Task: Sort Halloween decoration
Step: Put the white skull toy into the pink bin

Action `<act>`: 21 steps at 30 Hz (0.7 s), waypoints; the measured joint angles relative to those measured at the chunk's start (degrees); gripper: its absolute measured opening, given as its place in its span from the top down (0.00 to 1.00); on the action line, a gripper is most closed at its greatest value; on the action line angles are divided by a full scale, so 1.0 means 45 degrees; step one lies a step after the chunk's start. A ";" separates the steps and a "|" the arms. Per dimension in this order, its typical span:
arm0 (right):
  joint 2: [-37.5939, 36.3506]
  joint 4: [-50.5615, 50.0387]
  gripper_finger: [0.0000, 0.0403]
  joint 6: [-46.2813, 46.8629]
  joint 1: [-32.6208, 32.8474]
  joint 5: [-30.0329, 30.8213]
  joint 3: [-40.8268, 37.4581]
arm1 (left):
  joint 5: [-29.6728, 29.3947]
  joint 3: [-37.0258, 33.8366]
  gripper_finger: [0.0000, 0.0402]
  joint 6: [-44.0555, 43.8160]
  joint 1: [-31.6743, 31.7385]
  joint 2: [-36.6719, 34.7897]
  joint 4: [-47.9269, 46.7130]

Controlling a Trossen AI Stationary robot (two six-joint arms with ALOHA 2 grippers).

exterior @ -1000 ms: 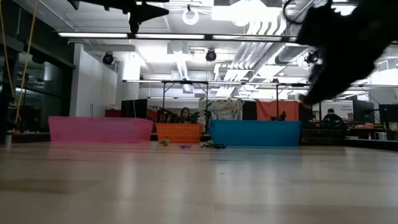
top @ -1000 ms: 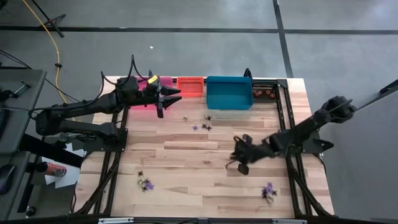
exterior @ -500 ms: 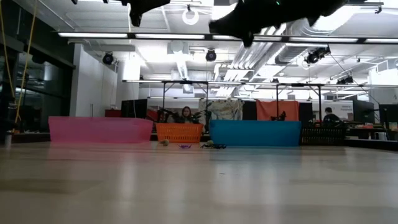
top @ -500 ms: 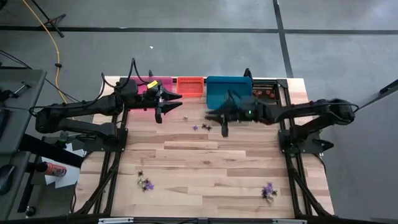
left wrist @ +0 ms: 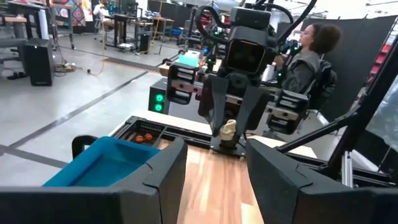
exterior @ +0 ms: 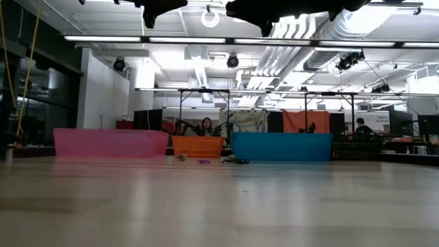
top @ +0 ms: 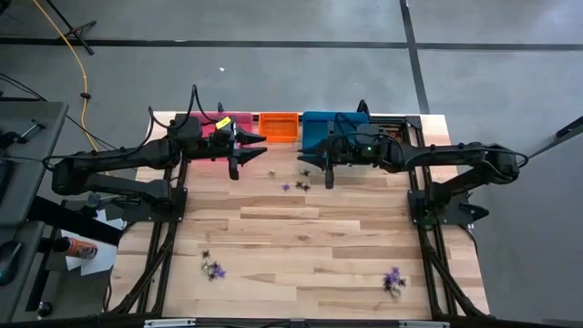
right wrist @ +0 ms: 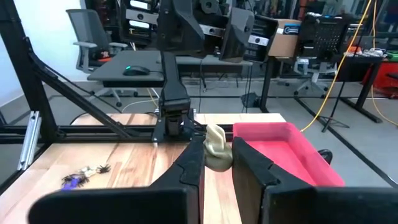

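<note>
The Halloween decoration lies as tiny purple, black and pale trinkets on the wooden table: a cluster (top: 297, 185) in front of the blue bin (top: 332, 138), one group near left (top: 212, 267) and one near right (top: 393, 279). My right gripper (top: 312, 167) hangs high by the blue bin's near left corner, level, pointing toward the table's left, shut on a pale whitish trinket (right wrist: 217, 149). Opposite it, beside the pink bin (top: 212, 124), my left gripper (top: 250, 146) is held level and open, with nothing between its fingers (left wrist: 155, 180). My right gripper pinches the pale whitish trinket (left wrist: 229, 129) between the free ends of its two fingers (right wrist: 191, 163). The fingers come level, pointing toward the table's left. The trinket is lifted clear, high above the table.
Along the far edge stand the pink bin, an orange bin (top: 279, 126), the blue bin and a black bin (top: 386, 133). A single pale trinket (top: 273, 170) lies near the orange bin. The middle of the table (top: 301, 237) is bare wood. People sit in the room beyond.
My right gripper has risen from low over the table's near right part and swung toward the far edge, up to the blue bin. It has turned level and now faces the left gripper, staying shut. The left arm has kept still.
</note>
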 joint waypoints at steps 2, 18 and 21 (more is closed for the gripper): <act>0.0000 0.0000 0.90 0.0050 0.0000 0.0071 -0.0005 | -0.0009 0.0000 0.62 0.0162 0.0114 0.0000 -0.0001; 0.0457 -0.0767 0.90 0.1831 -0.0046 0.1516 -0.0010 | -0.1183 0.0053 0.62 -0.0487 0.1213 -0.1081 0.0028; 0.1539 -0.0725 0.90 0.2174 -0.0133 0.1620 0.0280 | -0.1314 0.0053 0.62 -0.0388 0.1658 -0.1733 0.0006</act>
